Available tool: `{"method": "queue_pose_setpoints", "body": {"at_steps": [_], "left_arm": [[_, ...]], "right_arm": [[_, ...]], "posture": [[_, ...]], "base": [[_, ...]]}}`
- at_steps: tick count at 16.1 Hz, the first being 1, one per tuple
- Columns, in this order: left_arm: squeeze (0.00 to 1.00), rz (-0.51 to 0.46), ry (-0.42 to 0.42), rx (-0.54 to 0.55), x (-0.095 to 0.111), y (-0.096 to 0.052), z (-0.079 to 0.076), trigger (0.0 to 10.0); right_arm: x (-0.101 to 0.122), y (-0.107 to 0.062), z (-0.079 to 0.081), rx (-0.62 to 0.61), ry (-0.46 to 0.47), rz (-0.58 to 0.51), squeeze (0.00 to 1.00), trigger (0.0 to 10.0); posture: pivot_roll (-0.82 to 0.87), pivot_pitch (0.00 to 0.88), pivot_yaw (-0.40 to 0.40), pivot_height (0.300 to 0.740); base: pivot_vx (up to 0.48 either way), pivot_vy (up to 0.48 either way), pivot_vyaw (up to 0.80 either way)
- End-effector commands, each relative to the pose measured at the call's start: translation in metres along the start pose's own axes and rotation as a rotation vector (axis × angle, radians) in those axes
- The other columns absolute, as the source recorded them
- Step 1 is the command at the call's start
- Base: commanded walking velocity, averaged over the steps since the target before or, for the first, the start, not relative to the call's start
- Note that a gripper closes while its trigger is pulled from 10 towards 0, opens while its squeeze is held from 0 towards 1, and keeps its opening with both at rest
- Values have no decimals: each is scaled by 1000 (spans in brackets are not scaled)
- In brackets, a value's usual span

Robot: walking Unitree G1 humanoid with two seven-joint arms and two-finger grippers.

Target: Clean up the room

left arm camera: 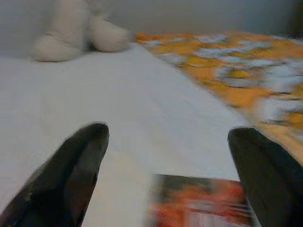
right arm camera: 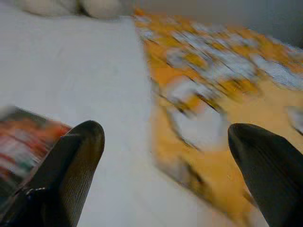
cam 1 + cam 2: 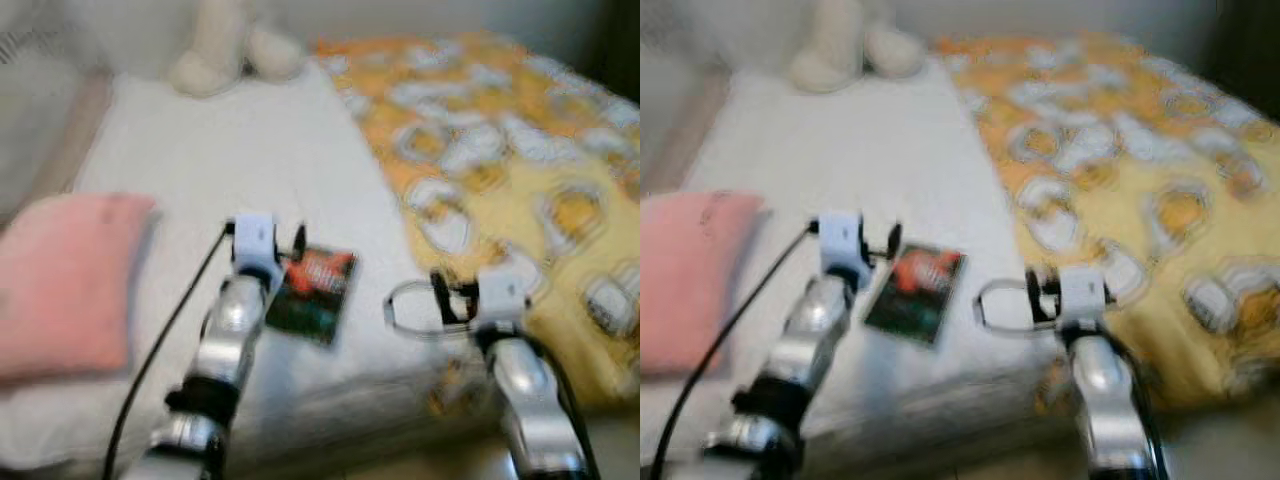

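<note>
The left gripper [image 1: 168, 137] stands wide open, its two black fingers [image 1: 71, 175] spread far apart and holding nothing; it hangs over the white sheet [image 3: 250, 160] near the bed's front edge, with the book [image 3: 312, 292] just beside it and below the gap between the fingers. In the left wrist view the book's red and dark cover [image 1: 199, 203] lies flat on the sheet, closer to one finger than the other, and whether that finger touches it cannot be told through the blur. The right gripper [image 2: 165, 137] is also wide open and empty, hanging over the line where the sheet meets the yellow quilt [image 3: 520, 160], near the front edge of the bed. From the head views the right gripper [image 3: 440, 298] lies to the right of the book and apart from it, with its own cable looping out beside its fingers. The book sits near the front edge of the bed, between the two arms. A pink pillow [image 3: 65, 275] lies at the bed's front left corner, well apart from the book. The patterned quilt covers the right half of the bed. At the far edge, near the wall, a cream plush toy [image 3: 225, 45] rests on the sheet. All views are blurred.
</note>
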State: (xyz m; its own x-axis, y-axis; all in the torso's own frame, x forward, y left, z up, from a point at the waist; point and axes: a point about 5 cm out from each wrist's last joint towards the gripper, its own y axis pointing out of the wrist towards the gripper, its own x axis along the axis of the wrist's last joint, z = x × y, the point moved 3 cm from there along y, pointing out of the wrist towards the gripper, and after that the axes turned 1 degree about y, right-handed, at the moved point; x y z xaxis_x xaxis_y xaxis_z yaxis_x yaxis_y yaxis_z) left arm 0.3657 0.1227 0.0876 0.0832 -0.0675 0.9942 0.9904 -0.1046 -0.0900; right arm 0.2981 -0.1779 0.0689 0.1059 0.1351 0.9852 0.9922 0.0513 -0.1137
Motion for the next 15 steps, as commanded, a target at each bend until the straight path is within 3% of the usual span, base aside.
{"method": "queue_pose_setpoints", "body": {"at_steps": [1, 4, 7, 9, 11, 15], "left_arm": [[0, 103, 35, 81, -18, 0, 26, 10000], [0, 171, 33, 40, -26, 6, 33, 10000], [0, 274, -3, -72, -38, 11, 18, 10000], [0, 300, -22, -88, -40, 14, 9, 10000], [0, 290, -25, -90, -35, 19, -1, 10000], [0, 164, -44, -141, -6, 31, -11, 10000]], "right_arm": [[3, -2, 11, 42, 15, -12, 0, 10000], [-2, -17, 9, 56, 11, 11, 0, 10000], [-13, -50, 7, 76, 4, 68, 0, 10000], [-16, -73, 6, 81, 1, 107, 0, 10000], [-15, -98, 10, 115, -11, 137, 0, 10000], [-8, -117, 8, 104, -19, 163, 0, 10000]], "posture": [[-199, 11, 49, 740], [-217, 74, 25, 740], [-267, 181, 1, 740], [-299, 249, -17, 740], [-340, 324, -31, 740], [-388, 368, -33, 740]], "base": [[0, 0, 0], [0, 0, 0], [0, 0, 0], [0, 0, 0], [0, 0, 0], [0, 0, 0]]}}
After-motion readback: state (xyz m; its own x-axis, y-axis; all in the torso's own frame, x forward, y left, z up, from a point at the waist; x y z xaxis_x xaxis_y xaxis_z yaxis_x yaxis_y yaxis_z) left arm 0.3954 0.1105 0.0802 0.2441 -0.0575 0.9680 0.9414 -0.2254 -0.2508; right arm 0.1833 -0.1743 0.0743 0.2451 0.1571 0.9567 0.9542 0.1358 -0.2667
